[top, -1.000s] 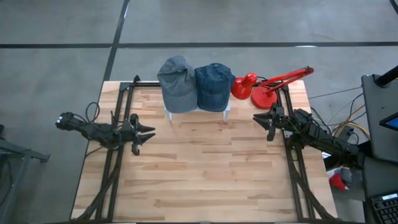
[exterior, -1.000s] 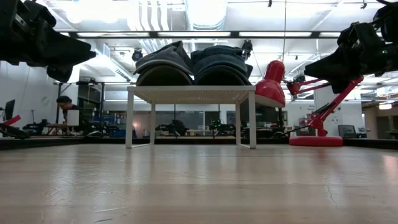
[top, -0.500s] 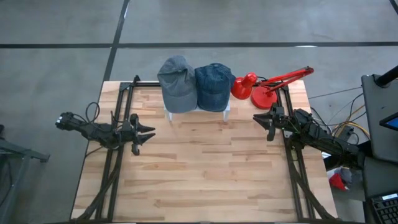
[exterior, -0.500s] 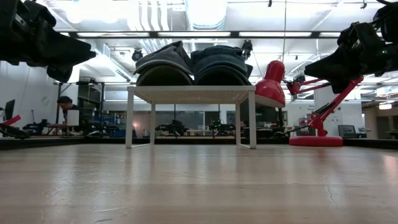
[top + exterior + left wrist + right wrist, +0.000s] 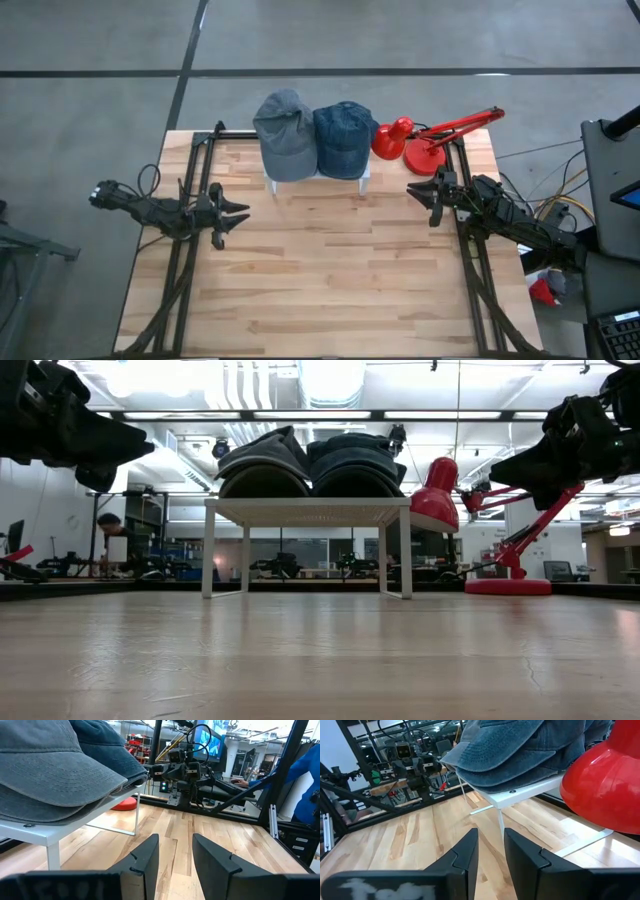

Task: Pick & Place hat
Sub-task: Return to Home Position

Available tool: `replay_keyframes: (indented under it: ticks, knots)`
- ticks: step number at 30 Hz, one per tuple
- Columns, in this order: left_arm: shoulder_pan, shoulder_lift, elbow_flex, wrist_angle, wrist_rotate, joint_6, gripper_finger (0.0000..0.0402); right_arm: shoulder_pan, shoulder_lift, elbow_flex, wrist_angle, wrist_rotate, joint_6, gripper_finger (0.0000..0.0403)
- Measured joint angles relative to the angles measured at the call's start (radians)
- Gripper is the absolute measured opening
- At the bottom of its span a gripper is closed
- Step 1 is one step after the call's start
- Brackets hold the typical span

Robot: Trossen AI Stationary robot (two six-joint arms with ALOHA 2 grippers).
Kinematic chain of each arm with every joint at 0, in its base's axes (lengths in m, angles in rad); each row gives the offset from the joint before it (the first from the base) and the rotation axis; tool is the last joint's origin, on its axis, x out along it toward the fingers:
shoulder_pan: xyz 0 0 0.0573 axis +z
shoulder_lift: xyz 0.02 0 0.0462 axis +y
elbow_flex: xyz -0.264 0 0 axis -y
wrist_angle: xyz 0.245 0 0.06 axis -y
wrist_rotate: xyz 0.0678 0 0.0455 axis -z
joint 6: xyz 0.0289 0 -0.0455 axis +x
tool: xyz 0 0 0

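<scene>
Two stacks of hats sit side by side on a small white stand [image 5: 308, 510] at the table's far edge: grey hats [image 5: 283, 135] on the left and blue denim hats [image 5: 343, 138] on the right, each resting on its brim and crown. My left gripper [image 5: 240, 213] hovers near the table's left side, pointing level toward the middle, open with nothing between its fingers [image 5: 175, 840]. My right gripper [image 5: 418, 192] hovers near the right side, also level, open and empty [image 5: 490, 835]. Both stand well short of the hats.
A red desk lamp [image 5: 420, 145] stands at the far right corner, its shade [image 5: 605, 785] close beside the blue hats and the stand. Black frame rails run along the table's left and right sides. Bare wood lies between the arms and toward the near edge.
</scene>
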Motion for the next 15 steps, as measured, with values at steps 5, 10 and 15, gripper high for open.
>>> replay_keyframes:
  ticks: [5, 10, 15]
  knots:
    - [0.0, 0.0, 0.0, 0.0, 0.0, 0.0, 0.0122, 0.0, 0.0, 0.0, 0.0, 0.0, 0.0, 0.0083]
    - [0.0, 0.0, 0.0, 0.0, 0.0, 0.0, 0.0122, 0.0, 0.0, 0.0, 0.0, 0.0, 0.0, 0.0072]
    - [0.0, 0.0, 0.0, 0.0, 0.0, 0.0, 0.0122, 0.0, -0.001, 0.0, 0.0, 0.0, 0.0, 0.0065]
